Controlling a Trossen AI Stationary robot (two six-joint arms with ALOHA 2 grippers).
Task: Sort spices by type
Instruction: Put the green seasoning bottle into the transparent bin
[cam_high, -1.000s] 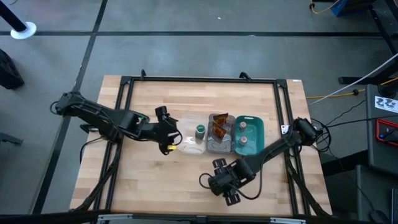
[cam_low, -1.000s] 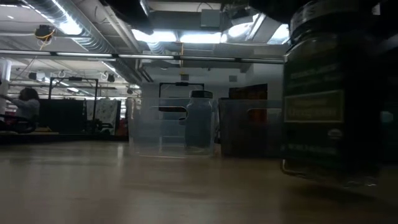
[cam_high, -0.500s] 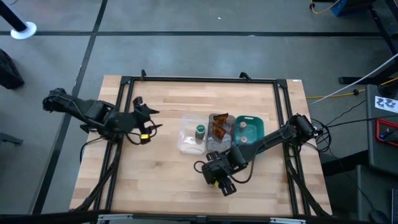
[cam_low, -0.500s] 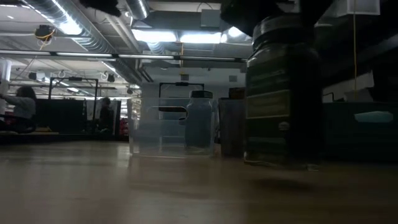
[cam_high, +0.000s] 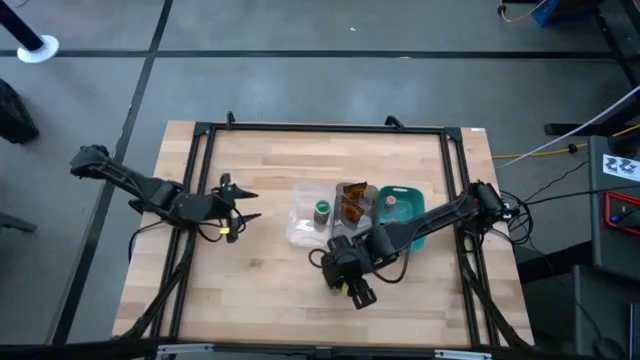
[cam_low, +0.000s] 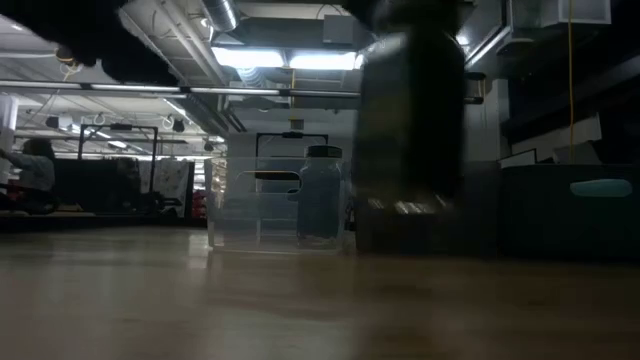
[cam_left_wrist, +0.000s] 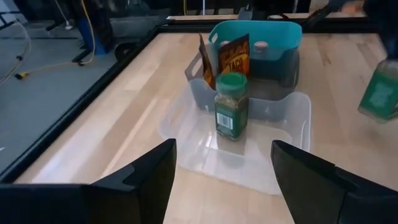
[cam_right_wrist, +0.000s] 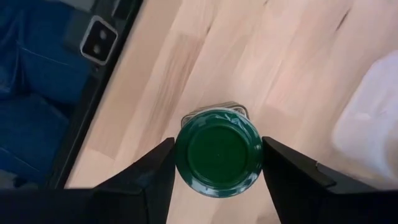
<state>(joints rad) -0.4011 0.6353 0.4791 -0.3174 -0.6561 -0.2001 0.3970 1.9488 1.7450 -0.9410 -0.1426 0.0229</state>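
My right gripper (cam_high: 346, 278) is shut on a green-lidded spice jar (cam_right_wrist: 217, 152) near the table's front, just short of the trays. The jar shows as a dark blur in the low view (cam_low: 410, 130). My left gripper (cam_high: 240, 205) is open and empty, to the left of the trays. A second green-lidded jar (cam_left_wrist: 231, 106) stands upright in the clear tray (cam_left_wrist: 186, 118). Two brown-orange sachets (cam_left_wrist: 233, 56) stand on edge in the grey tray (cam_high: 352, 232). A jar with a pinkish lid (cam_left_wrist: 261, 46) stands in the teal tray (cam_left_wrist: 255, 31); my right arm hides part of that tray from above. My right gripper pinches the jar's green lid by its rim (cam_right_wrist: 180, 155) between its two fingers (cam_right_wrist: 280, 168), one on each side. The fingers come from above, pointing down. The jar hangs upright below them and looks clear of the table in the low view.
The three trays stand side by side at the table's middle: clear, grey, then teal toward the right. A dark frame (cam_high: 200, 150) runs round the tabletop. Bare wood lies to the left (cam_high: 250, 270) and at the front.
My right gripper has carried the green-lidded jar from the front of the table toward the far left, closer to the trays. My left gripper has drawn back toward the table's left edge, away from the clear tray.
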